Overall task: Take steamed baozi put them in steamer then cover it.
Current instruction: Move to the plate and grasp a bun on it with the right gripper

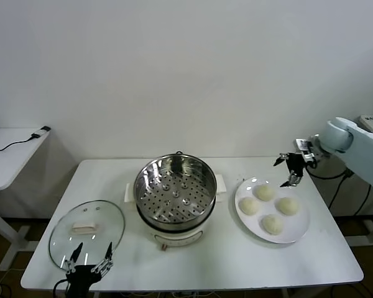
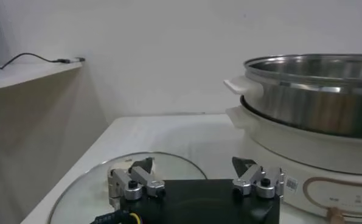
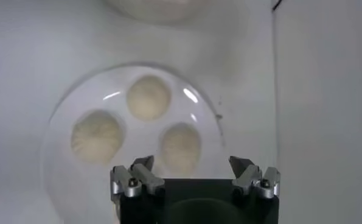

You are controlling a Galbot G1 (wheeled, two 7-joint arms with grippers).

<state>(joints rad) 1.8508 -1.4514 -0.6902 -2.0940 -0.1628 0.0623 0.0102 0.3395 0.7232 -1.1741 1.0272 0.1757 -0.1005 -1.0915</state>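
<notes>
My right gripper (image 1: 292, 171) hangs with its jaws spread wide and nothing between them, just above the far edge of the flat white round plate (image 1: 298, 233) on the right side of the white table (image 1: 336, 261). Four small, smooth, cream-white steamed baozi (image 1: 263, 192) sit on that plate, none touched (my wrist camera catches only three of them (image 3: 149, 97)). The round shiny stainless-steel steamer (image 1: 174, 186), with its perforated bottom, stands empty on its cream-white cooker base (image 1: 171, 236) in the middle of the table, just beside the plate.

My left gripper (image 1: 87, 259) waits low at the table's near-left edge, jaws also spread, holding nothing, just over the near rim of the round clear glass cover (image 1: 87, 233) that lies flat on the table with its cream-white handle (image 1: 84, 228) up.

As I judge it, I am at the very first step: reaching for a bun. Next I need to lower the right gripper over the nearest bun, centre it between the jaws, and close gently, since soft dough will dent under a hard squeeze.
</notes>
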